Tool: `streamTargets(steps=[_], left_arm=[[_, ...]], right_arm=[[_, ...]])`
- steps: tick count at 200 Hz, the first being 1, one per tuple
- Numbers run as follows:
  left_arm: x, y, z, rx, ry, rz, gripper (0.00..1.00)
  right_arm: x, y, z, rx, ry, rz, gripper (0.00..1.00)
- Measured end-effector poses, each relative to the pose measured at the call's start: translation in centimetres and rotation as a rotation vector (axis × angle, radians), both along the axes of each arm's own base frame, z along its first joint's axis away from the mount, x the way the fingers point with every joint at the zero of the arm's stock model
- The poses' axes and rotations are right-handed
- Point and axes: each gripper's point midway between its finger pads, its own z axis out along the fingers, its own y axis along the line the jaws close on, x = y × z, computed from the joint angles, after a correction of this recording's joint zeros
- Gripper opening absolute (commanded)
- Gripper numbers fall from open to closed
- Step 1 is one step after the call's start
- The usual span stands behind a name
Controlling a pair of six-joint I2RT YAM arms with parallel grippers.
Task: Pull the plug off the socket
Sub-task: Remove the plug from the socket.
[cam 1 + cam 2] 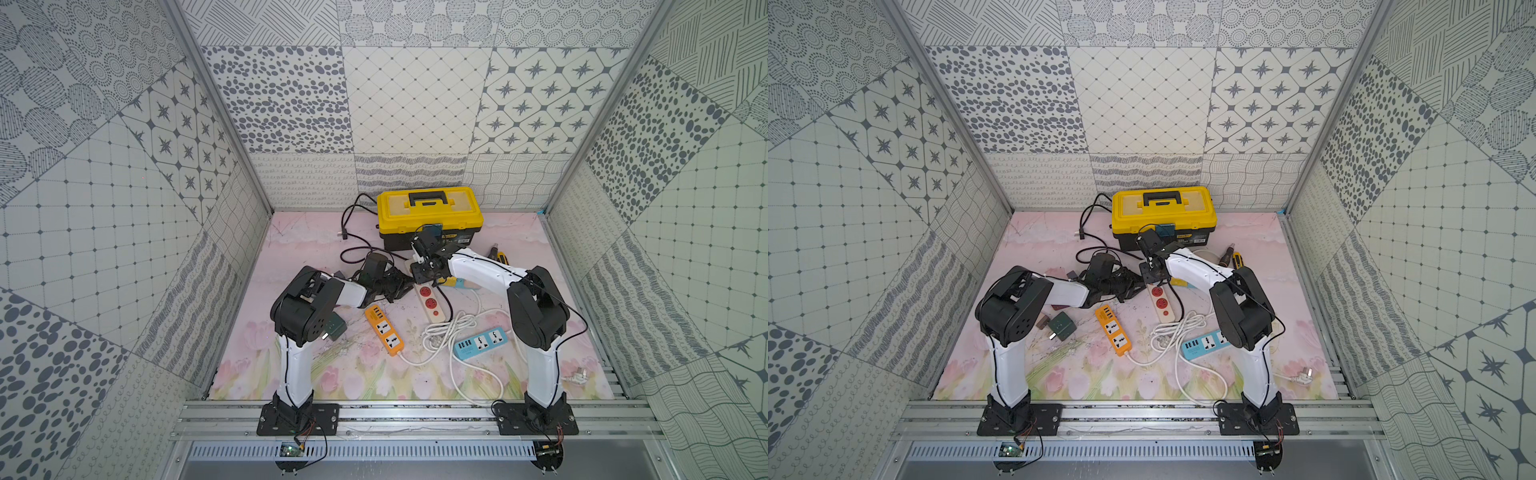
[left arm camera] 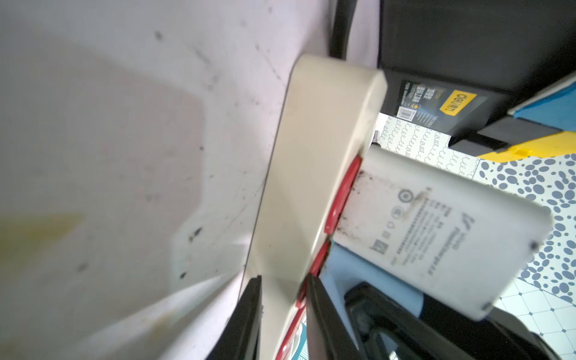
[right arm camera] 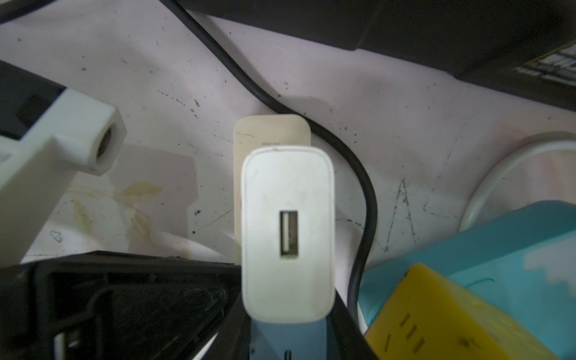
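Desk (image 1: 291, 374) clutter fills my feed, and the yellow toolbox (image 1: 430, 210) stands just beyond the right gripper (image 1: 422, 277). My left gripper (image 2: 282, 311) is clenched across the beige power strip (image 2: 311, 187), which is pinched by its long sides between the jaws. The right gripper is clamped on the blue plug (image 2: 436, 224), with a white plug beside it. The plug's base sits against the red socket (image 2: 341, 199), just ahead of the left gripper.
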Motion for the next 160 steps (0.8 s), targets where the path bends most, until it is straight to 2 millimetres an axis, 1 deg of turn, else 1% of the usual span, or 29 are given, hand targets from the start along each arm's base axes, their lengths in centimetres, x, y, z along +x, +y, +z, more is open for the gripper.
streamTargets(steps=[35, 89, 125, 160], left_arm=[[0.1, -0.1, 0.0, 0.007, 0.015, -0.006, 0.27], [0.2, -0.2, 0.0, 0.014, 0.015, -0.009, 0.27], [0.2, -0.2, 0.0, 0.018, 0.016, -0.015, 0.27], [0.0, -0.4, 0.0, 0.02, 0.028, -0.036, 0.27]], right_arm=[[-0.1, 0.0, 0.2, -0.033, -0.029, -0.022, 0.22], [0.5, -1.3, 0.0, 0.05, 0.068, -0.037, 0.22], [-0.1, -0.7, 0.1, 0.059, 0.035, -0.025, 0.22], [-0.5, -0.7, 0.7, -0.017, -0.007, -0.039, 0.22]])
